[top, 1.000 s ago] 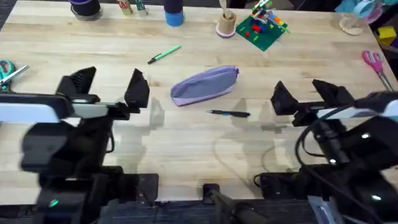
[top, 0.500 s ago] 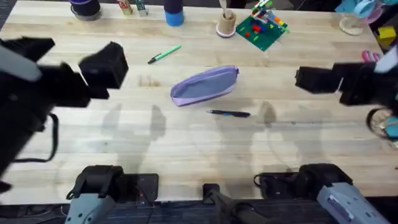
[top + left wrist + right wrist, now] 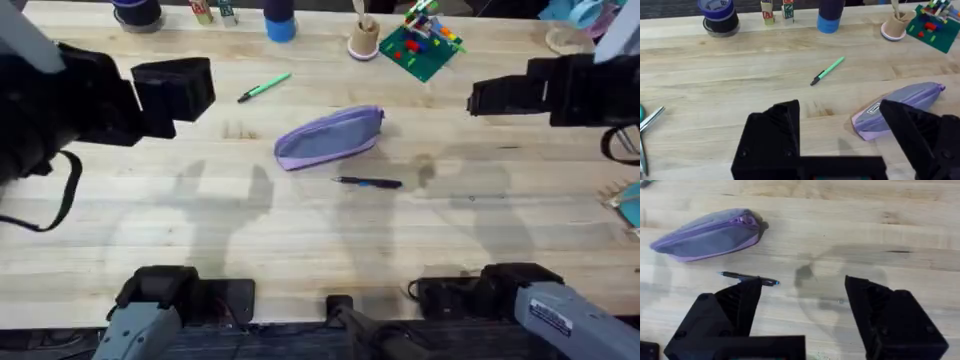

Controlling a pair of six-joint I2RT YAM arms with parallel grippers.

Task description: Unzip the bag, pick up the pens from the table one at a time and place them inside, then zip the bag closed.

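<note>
Table (image 3: 320, 240) items unmoved; both arms rose, left gripper (image 3: 840, 132) and right gripper (image 3: 802, 307) spread empty.

The overhead camera looked down and forward over the table (image 3: 300, 240); both wrist cameras, lower, shared the bag (image 3: 330, 137).

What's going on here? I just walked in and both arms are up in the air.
Nothing is being handled yet. The left gripper and right gripper hang open above the table, holding nothing. The bag lies zipped in the middle, the green pen beyond it, the dark pen just in front. Unzipping hasn't started.
</note>
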